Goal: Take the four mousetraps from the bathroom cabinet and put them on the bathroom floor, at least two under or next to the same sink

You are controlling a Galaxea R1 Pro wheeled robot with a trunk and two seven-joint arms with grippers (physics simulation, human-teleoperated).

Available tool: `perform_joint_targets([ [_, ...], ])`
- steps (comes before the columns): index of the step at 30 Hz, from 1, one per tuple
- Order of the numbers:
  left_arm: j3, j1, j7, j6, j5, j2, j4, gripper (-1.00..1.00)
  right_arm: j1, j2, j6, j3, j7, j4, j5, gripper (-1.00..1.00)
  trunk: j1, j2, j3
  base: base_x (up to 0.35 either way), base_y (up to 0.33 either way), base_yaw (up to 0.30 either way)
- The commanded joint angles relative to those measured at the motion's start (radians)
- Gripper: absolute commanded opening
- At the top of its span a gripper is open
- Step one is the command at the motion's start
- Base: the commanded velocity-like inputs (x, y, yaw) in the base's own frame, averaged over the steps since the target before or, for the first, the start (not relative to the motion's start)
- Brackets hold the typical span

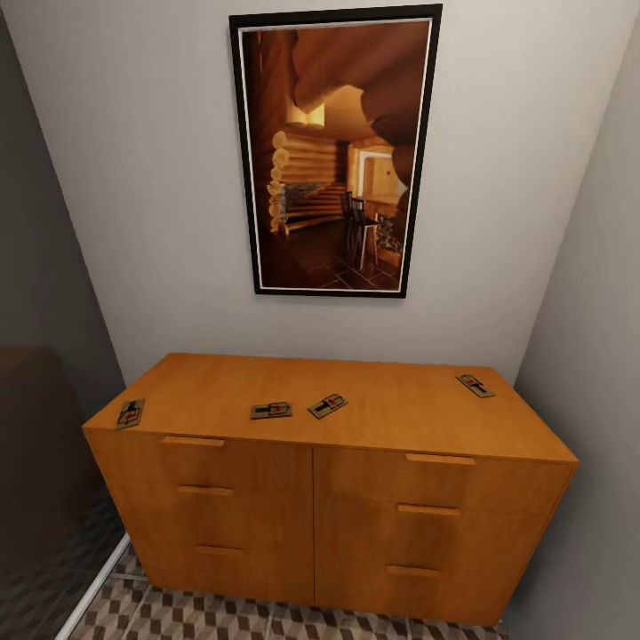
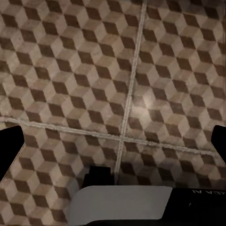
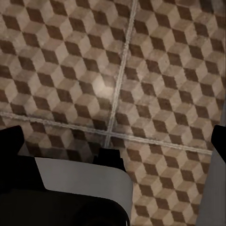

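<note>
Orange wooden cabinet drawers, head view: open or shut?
Shut. All six drawer fronts of the orange wooden cabinet sit flush, no gaps showing. Four small dark-brown mousetraps lie flat on its top.

cabinet (image 1: 338,498): base cut off | mousetraps (image 1: 327,405): details too small

Home interior, wooden cabinet (image 1: 356,498), framed picture (image 1: 333,151)

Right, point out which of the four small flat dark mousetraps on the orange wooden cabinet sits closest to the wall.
The mousetrap at the far right, near the cabinet top's back corner. The other three lie along the front edge.
</note>
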Motion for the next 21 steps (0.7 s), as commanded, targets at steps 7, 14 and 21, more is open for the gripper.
perform_joint_targets([
  [7, 0.000, 0.000, -0.001, 0.064, 0.009, 0.002, -0.113, 1.00, 0.000, -0.003, 0.028, 0.000, 0.000, -0.089, 0.024, 1.00, 0.000, -0.001, -0.001, 0.000, 0.000, 0.000],
  [14, 0.000, 0.000, -0.005, 0.156, 0.010, 0.003, -0.262, 1.00, 0.000, -0.005, 0.098, -0.005, 0.000, -0.221, 0.025, 1.00, 0.000, -0.001, -0.001, 0.000, 0.000, 0.000],
  [21, 0.000, 0.000, -0.007, 0.264, 0.011, 0.001, -0.423, 1.00, 0.000, -0.002, 0.200, -0.007, 0.000, -0.390, 0.024, 1.00, 0.000, -0.001, -0.001, 0.000, 0.000, 0.000],
])
